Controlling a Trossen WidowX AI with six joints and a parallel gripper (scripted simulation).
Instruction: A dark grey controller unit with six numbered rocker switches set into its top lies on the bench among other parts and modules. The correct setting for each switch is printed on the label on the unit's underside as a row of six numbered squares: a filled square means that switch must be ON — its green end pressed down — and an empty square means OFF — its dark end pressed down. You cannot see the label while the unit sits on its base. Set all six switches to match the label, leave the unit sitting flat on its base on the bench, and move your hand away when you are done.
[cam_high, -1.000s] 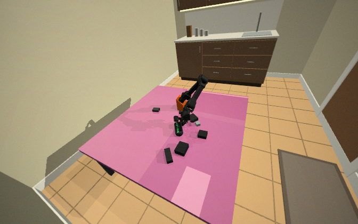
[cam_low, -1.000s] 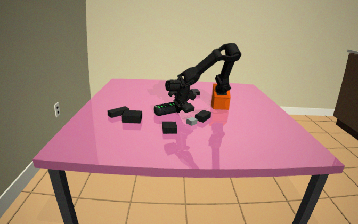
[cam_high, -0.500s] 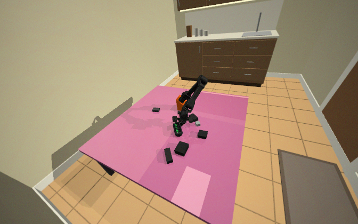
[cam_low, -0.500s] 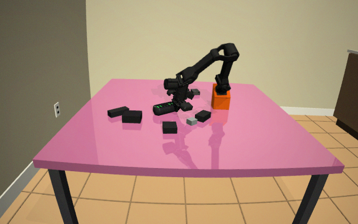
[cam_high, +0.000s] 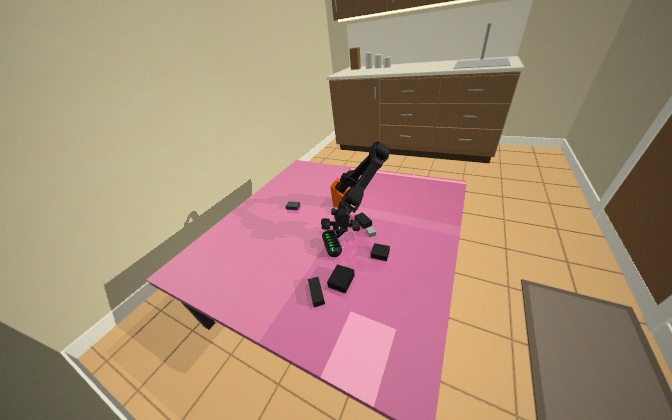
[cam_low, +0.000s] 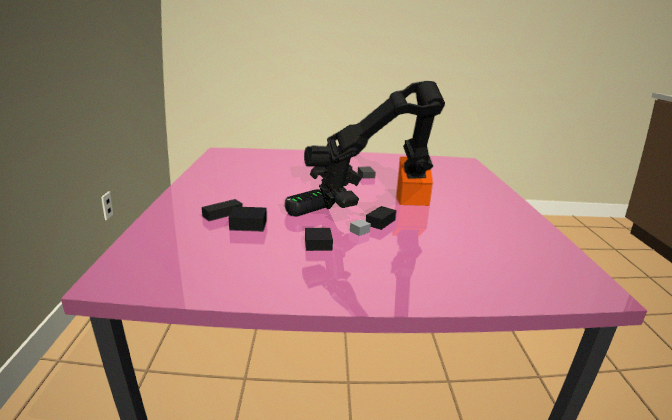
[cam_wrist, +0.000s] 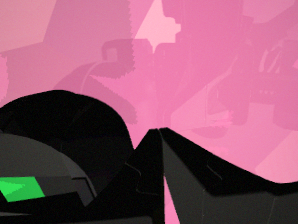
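Note:
The dark grey controller unit (cam_high: 331, 243) (cam_low: 305, 201) lies on the pink table (cam_high: 240, 280) (cam_low: 450, 260) near its middle, with the switch side up and a row of green switch ends showing. In the wrist view the unit (cam_wrist: 60, 156) fills the lower left, with one green switch end (cam_wrist: 20, 189) in sight. My gripper (cam_high: 339, 231) (cam_low: 327, 196) (cam_wrist: 158, 137) is shut with nothing between the fingers. Its tips point down at the end of the unit nearest the arm's base. I cannot tell whether they touch it.
The arm stands on an orange base (cam_high: 338, 191) (cam_low: 414, 189). Around the unit lie black blocks (cam_high: 380, 251) (cam_low: 318, 238), (cam_high: 341, 278) (cam_low: 247, 218), (cam_high: 315, 291) (cam_low: 221, 209), (cam_high: 363, 219) (cam_low: 381, 217), a small grey cube (cam_high: 371, 231) (cam_low: 360, 227) and a small dark module (cam_high: 293, 205) (cam_low: 366, 172).

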